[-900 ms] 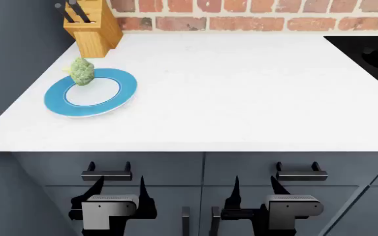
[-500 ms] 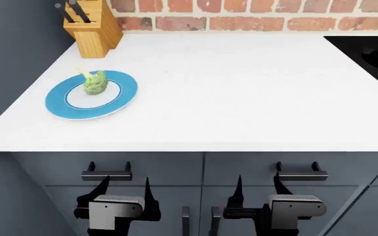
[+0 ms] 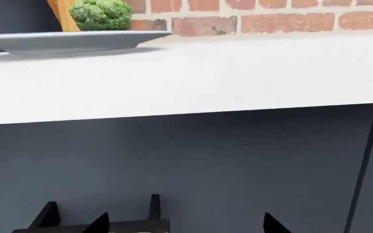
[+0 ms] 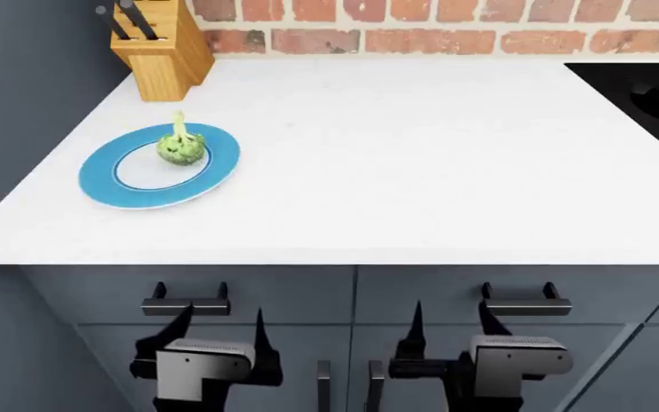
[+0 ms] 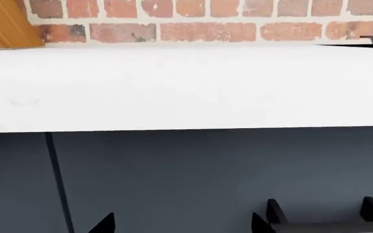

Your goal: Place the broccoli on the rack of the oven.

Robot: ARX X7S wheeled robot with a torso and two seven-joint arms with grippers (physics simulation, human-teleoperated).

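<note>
The broccoli [image 4: 181, 147], a small green floret with a pale stalk pointing up and back, lies on a blue-rimmed plate [image 4: 112, 190] at the left of the white counter. In the left wrist view its green head [image 3: 101, 14] shows above the plate's edge [image 3: 70, 41]. My left gripper [image 4: 217, 335] and right gripper [image 4: 449, 330] hang low in front of the cabinet drawers, below the counter's front edge. Both are open and empty, far from the broccoli. The oven and its rack are out of view.
A wooden knife block [image 4: 162, 47] stands at the counter's back left, behind the plate. A black stovetop [image 4: 650, 90] lies at the right edge. A brick wall [image 4: 444, 26] runs along the back. Two drawer handles [image 4: 185, 304] [image 4: 524, 304] sit just above my grippers.
The broccoli has rolled on the plate, from its back left rim toward the middle, and turned its stalk upward. Both grippers have shifted slightly.
</note>
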